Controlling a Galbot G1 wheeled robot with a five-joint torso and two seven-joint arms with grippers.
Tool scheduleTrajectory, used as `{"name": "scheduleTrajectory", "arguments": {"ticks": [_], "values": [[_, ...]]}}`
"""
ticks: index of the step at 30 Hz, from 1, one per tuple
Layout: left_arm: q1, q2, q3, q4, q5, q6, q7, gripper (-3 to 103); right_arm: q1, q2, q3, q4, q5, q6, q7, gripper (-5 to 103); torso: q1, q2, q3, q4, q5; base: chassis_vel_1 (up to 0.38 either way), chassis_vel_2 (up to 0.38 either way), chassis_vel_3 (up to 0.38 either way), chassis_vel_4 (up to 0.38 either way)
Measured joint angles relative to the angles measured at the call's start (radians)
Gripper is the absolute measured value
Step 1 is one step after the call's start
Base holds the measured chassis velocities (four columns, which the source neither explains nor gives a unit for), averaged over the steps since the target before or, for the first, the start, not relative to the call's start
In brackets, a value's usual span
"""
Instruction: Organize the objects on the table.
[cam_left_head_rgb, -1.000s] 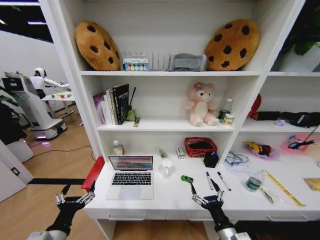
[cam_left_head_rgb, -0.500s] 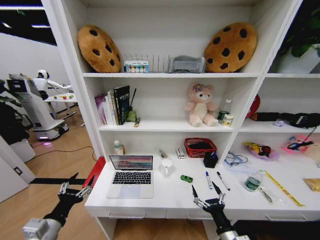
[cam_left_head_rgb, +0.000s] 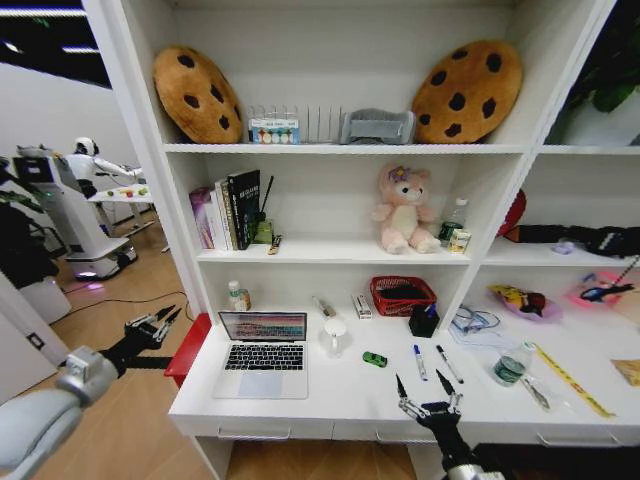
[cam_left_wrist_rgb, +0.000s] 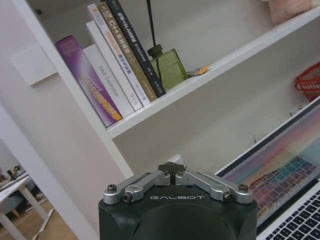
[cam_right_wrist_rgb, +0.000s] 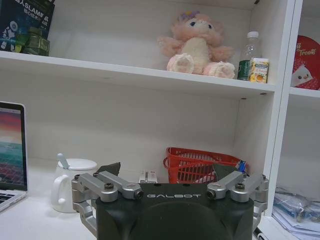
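Since a second ago the left gripper (cam_left_head_rgb: 160, 319) has lifted away from the desk's front corner and now hangs off its left end, out at about nine o'clock from the laptop (cam_left_head_rgb: 262, 354), above the wooden floor. The right gripper (cam_left_head_rgb: 428, 395) has sunk lower at the front edge of the desk (cam_left_head_rgb: 350, 400), roughly six o'clock from the two pens (cam_left_head_rgb: 434, 362).

Left jaws sit close together, nearly shut, with nothing between them. Right jaws stand apart and empty, both dark tips pointing up toward the shelves.

The laptop lies open on the left part of the desk, screen lit. At its three o'clock stands a white mug (cam_left_head_rgb: 335, 333) holding a spoon. The little green toy (cam_left_head_rgb: 374, 358) rests on bare desktop between mug and pens, touching neither. The pens lie side by side, near each other, at twelve o'clock from the right gripper. Behind them sits a red basket (cam_left_head_rgb: 402, 295), with a pink bear (cam_left_head_rgb: 405, 209) on the shelf above.
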Motion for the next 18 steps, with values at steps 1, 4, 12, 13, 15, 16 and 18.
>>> {"name": "scheduleTrajectory", "arguments": {"ticks": [1, 4, 12, 13, 15, 16, 18], "values": [[0.0, 0.0, 0.0, 0.0, 0.0, 0.0, 0.0, 5, 0.0, 0.0, 0.0, 0.0, 0.0, 0.0, 0.0, 100, 0.0, 0.0, 0.0, 0.0, 0.0, 0.0, 0.0, 0.0, 0.0], [-0.053, 0.053, 0.04, 0.042, 0.011, -0.002, 0.046, 0, 0.01, 0.009, -0.009, -0.015, -0.002, 0.0, 0.001, 100, 0.0, 0.0, 0.0, 0.0002, 0.0, 0.0, 0.0, 0.0, 0.0], [-0.352, 0.157, 0.261, 0.192, 0.029, -0.011, 0.156, 0, 0.034, 0.005, -0.016, -0.041, -0.001, -0.003, 0.002, 100, 0.0, 0.0, 0.0, 0.0001, 0.0001, 0.0, 0.0, 0.0, 0.0], [-0.433, 0.165, 0.333, 0.217, 0.03, -0.011, 0.182, 0, 0.038, 0.004, -0.016, -0.044, -0.001, -0.004, 0.002, 100, 0.0, 0.0, 0.0, 0.0002, -0.0001, 0.0, 0.0, 0.0, 0.0], [-0.563, 0.17, 0.453, 0.255, 0.037, -0.011, 0.219, 0, 0.042, 0.004, -0.016, -0.051, -0.001, -0.005, 0.003, 100, 0.0, 0.0, 0.0, -0.0002, 0.0004, 0.0, 0.0, 0.0, 0.0], [-0.563, 0.17, 0.453, 0.255, 0.037, -0.011, 0.219, 0, 0.042, 0.004, -0.016, -0.051, -0.001, -0.005, 0.003, 100, 0.0, 0.0, 0.0, -0.0002, 0.0004, 0.0, 0.0, 0.0, 0.0], [-0.759, 0.153, 0.626, 0.316, 0.07, -0.006, 0.273, 0, 0.048, 0.004, -0.015, -0.058, 0.001, -0.006, 0.004, 100, 0.0, 0.0, 0.0, 0.0002, 0.0, 0.0, 0.0, 0.0, 0.0]]}}
